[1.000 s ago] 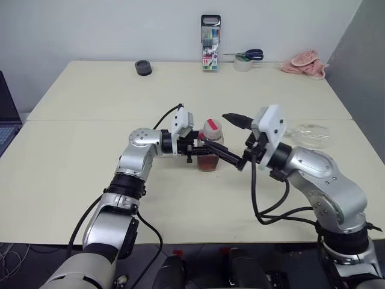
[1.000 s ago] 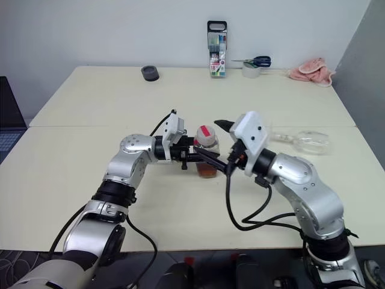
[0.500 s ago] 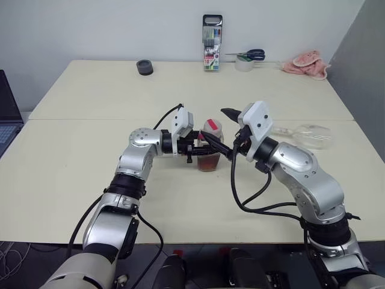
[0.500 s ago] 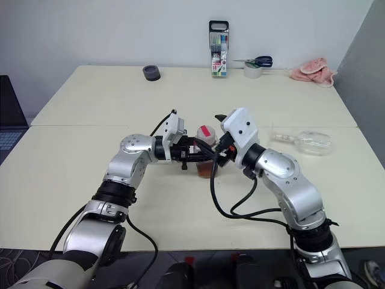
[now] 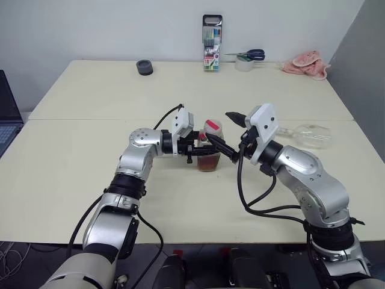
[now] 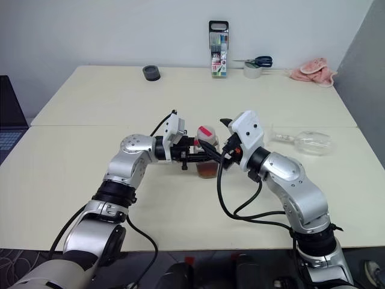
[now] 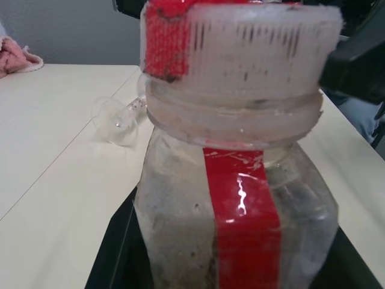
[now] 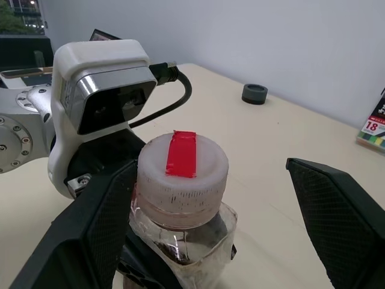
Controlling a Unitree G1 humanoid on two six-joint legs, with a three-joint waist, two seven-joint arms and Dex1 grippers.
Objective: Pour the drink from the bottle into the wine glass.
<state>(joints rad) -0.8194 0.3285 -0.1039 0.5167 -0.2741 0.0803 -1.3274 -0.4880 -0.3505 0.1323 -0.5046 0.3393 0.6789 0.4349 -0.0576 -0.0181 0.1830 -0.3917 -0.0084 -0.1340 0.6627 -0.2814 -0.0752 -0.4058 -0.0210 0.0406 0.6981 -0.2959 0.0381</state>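
The bottle (image 5: 210,149) stands upright on the table, clear with a red label strip (image 7: 240,211) and a whitish cap (image 8: 182,171) with a red band. The reddish-brown drink (image 5: 209,163) fills its bottom. My left gripper (image 5: 200,150) comes in from the left and is shut on the bottle's body. My right gripper (image 5: 221,129) is open at cap height, one finger on each side of the cap without touching it. The wine glass (image 5: 310,133) lies on its side to the right, also seen as the wine glass (image 7: 117,117) in the left wrist view.
At the table's far edge stand a case of coloured markers (image 5: 211,35), a black roll (image 5: 144,67), scissors on a white roll (image 5: 245,58) and a pink cloth (image 5: 308,63). A laptop (image 5: 6,114) sits at the left edge.
My right hand has shifted slightly left toward the bottle, bringing its open fingers around the cap. The left arm and the bottle have not moved.
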